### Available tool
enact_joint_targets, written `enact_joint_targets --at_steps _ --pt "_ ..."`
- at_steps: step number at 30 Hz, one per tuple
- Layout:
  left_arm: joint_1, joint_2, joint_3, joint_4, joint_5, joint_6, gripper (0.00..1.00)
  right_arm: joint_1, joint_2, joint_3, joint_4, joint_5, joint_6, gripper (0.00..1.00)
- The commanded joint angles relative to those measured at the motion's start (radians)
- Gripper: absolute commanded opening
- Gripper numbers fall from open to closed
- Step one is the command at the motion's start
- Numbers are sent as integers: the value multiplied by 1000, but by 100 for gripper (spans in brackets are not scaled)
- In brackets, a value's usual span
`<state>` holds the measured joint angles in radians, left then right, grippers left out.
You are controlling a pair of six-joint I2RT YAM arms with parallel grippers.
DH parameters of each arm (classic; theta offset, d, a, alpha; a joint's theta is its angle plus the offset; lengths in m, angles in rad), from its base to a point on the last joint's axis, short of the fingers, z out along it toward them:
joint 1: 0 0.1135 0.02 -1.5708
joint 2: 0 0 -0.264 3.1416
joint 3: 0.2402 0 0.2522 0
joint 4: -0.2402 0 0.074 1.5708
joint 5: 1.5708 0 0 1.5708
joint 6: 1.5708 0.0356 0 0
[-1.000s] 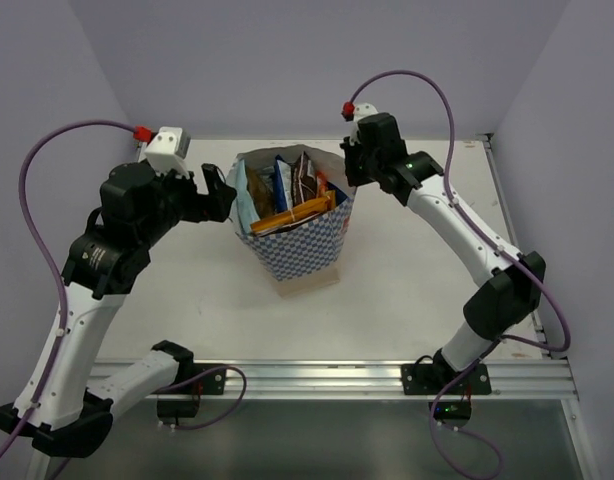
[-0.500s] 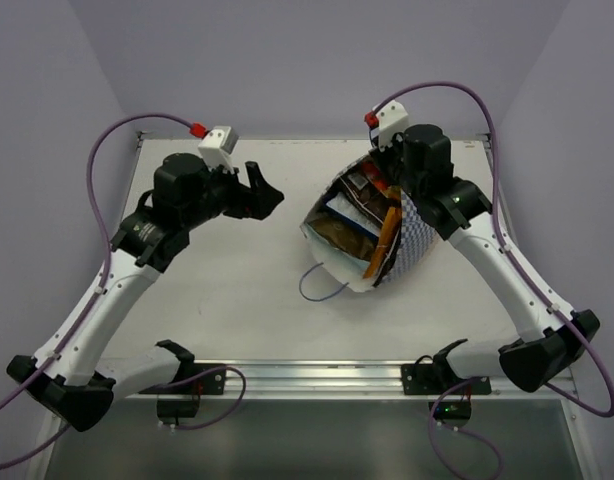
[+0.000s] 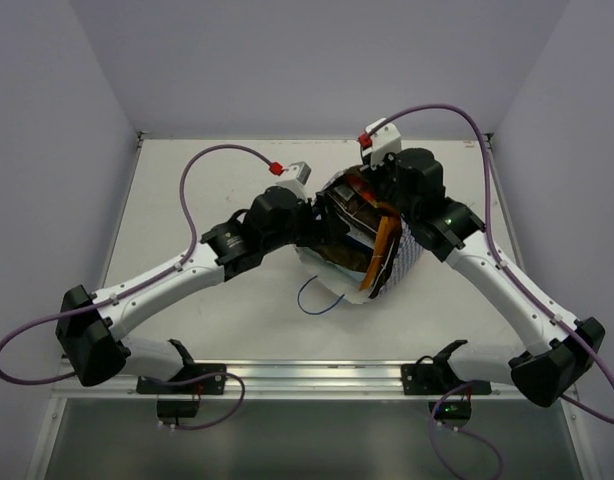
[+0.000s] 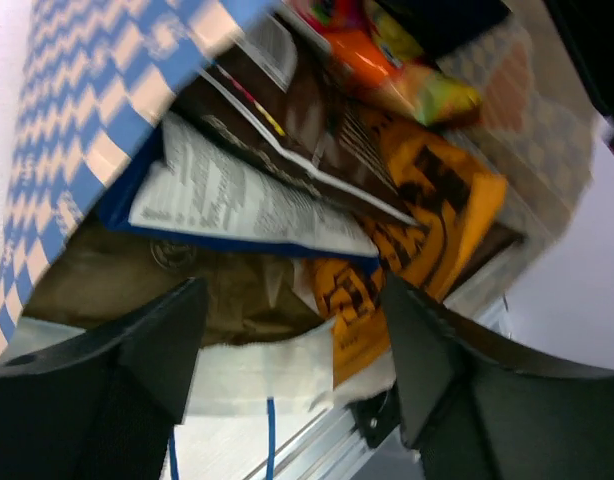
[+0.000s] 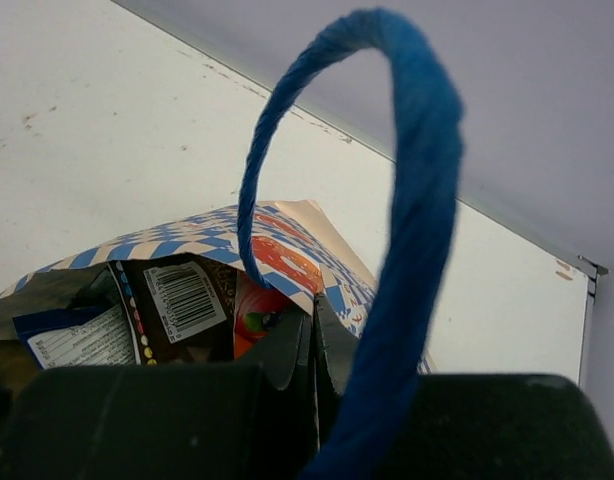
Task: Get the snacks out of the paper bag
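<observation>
The paper bag (image 3: 405, 252) is tipped over, mouth toward the front left, its blue-and-white checkered side up. My right gripper (image 3: 379, 188) is shut on the bag's rim (image 5: 297, 285) beside a blue cord handle (image 5: 412, 180). Snacks fill the bag's mouth: a dark brown chip bag (image 4: 307, 130), a blue-and-white packet (image 4: 237, 195), an orange packet (image 4: 427, 210), an olive-tan packet (image 4: 187, 290) and a red-and-yellow one (image 4: 387, 60). My left gripper (image 4: 292, 345) is open right at the bag's mouth (image 3: 332, 225), its fingers either side of the olive-tan and orange packets.
The other blue handle (image 3: 319, 297) lies on the white table (image 3: 187, 180) in front of the bag. An aluminium rail (image 3: 317, 375) runs along the table's near edge. Walls close in on three sides.
My left gripper has swung right from the table's left part to the bag's mouth. The bag went from upright to tipped over, held by my right gripper.
</observation>
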<state>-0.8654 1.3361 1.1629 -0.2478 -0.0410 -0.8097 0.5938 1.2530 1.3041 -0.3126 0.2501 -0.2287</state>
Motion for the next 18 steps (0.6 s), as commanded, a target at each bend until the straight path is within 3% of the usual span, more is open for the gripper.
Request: enact_joint_targets --at_steps 1,4,9,18 --pt "0 47 -8 119 -187 -100 72 17 -61 -28 107 18 84 0" --pt "0 95 -2 124 -211 -141 66 23 -70 -42 110 52 121 0" --pt "-1 112 -48 97 -237 -236 65 29 -72 -35 93 66 172 0" --pt "-1 189 -15 25 -205 -261 73 29 -72 -49 92 69 221 0"
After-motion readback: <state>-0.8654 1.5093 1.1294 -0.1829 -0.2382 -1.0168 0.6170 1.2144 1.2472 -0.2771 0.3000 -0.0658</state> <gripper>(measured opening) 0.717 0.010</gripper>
